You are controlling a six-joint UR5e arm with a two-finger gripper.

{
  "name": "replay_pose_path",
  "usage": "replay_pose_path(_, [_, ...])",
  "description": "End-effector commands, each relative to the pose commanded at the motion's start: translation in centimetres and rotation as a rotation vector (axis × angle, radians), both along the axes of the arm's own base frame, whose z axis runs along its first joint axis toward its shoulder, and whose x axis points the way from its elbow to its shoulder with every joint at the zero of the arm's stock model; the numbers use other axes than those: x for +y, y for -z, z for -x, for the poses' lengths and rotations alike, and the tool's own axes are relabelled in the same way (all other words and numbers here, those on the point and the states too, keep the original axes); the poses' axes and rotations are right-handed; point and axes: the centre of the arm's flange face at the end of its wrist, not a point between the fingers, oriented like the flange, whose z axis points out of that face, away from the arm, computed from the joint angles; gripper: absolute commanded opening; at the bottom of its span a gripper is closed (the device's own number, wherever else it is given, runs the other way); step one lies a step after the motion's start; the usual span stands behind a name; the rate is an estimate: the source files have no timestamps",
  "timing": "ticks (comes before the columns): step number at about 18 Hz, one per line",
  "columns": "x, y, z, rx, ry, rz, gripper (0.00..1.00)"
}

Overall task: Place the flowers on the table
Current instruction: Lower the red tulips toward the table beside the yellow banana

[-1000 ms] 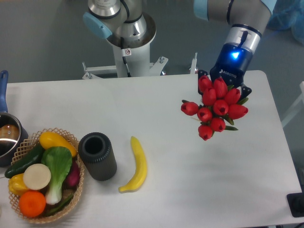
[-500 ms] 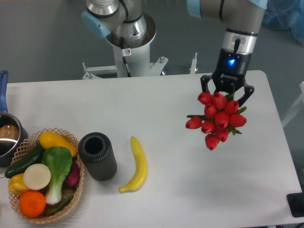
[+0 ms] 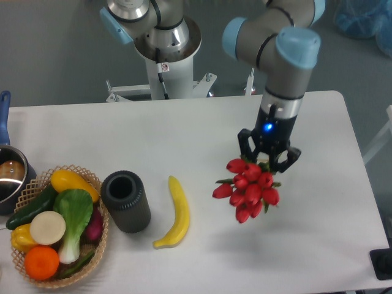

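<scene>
Several red tulip heads make up the flowers, which we see bunched just under the tool, over the right half of the table. Our tool has its two dark fingers closed around the hidden stem end of the bunch, with the blooms pointing down and toward the camera; we cannot tell whether the blooms touch the surface, though a faint shadow lies on the white top just below and left of them. A blue light glows on the wrist above the tool. Left of the flowers, well apart, a banana lies on the table, and just beside it stands a dark cylindrical cup with its opening up. Farther left sits a wicker basket holding vegetables and fruit, and at the left edge we see part of a pot with a blue handle. Behind the table stands the arm's white pedestal on a grey floor.
</scene>
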Motion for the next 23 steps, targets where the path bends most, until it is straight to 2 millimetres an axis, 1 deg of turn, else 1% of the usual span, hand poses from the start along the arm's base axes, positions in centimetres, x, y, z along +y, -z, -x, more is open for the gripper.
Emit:
replay_pose_path(2, [1.3,0.8,-0.4,0.014,0.019,0.042,0.43])
replay_pose_path(4, [2.4,2.1,-0.5,0.018,0.034,0.078,0.43])
replay_pose_path(7, [4.5,3.7,0.3,0.011,0.053,0.087,0.43])
replay_pose_path(11, [6.3,5.3,1.4,0.016,0.068,0.109,0.43])
replay_pose_path(12, [6.7,6.1,1.7,0.01,0.071,0.113,0.43])
replay_pose_path(16, [7.4,7.9,2.3,-0.004,0.083,0.121,0.43])
replay_pose_path(19, [8.4,8.8,2.2,-0.009,0.097,0.125,0.43])
replay_pose_path(20, [8.4,9.3,2.2,-0.013,0.097,0.128,0.43])
replay_pose_path(23, [8.4,9.9,2.2,-0.018,0.109,0.134,0.43])
